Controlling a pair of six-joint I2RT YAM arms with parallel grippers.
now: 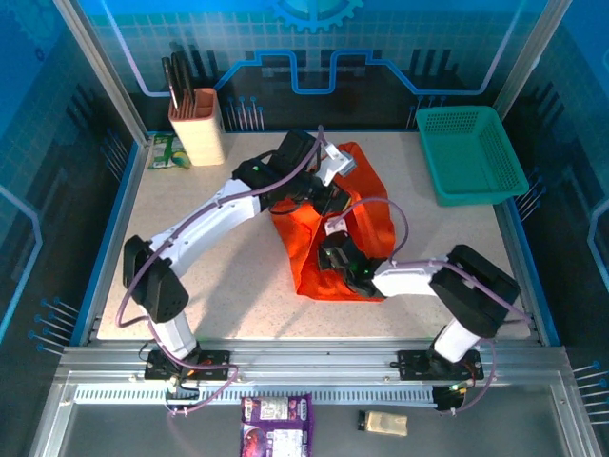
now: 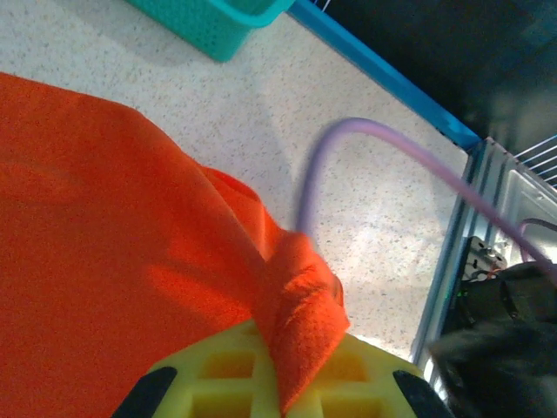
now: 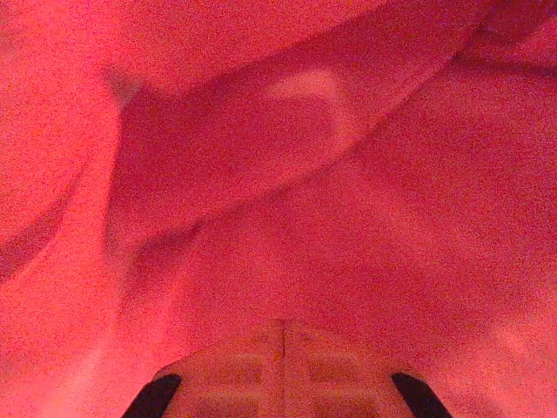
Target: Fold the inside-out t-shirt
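The inside-out t-shirt [image 1: 366,224] is a bright orange bunched heap in the middle of the table. My left gripper [image 1: 325,193] is at the heap's upper left. In the left wrist view its yellow fingers [image 2: 218,374] are shut on a fold of the t-shirt [image 2: 104,226], which hangs from between them. My right gripper [image 1: 336,251] is buried in the lower part of the heap. In the right wrist view its fingers [image 3: 235,374] are pressed together, their tips closed on the t-shirt [image 3: 278,174], which drapes all around the camera.
A teal mesh basket [image 1: 471,152] stands at the back right, its corner [image 2: 218,22] also in the left wrist view. A beige holder with dark handles [image 1: 197,124] and a green packet [image 1: 169,150] are at the back left. A purple cable [image 2: 348,139] arches over the tabletop.
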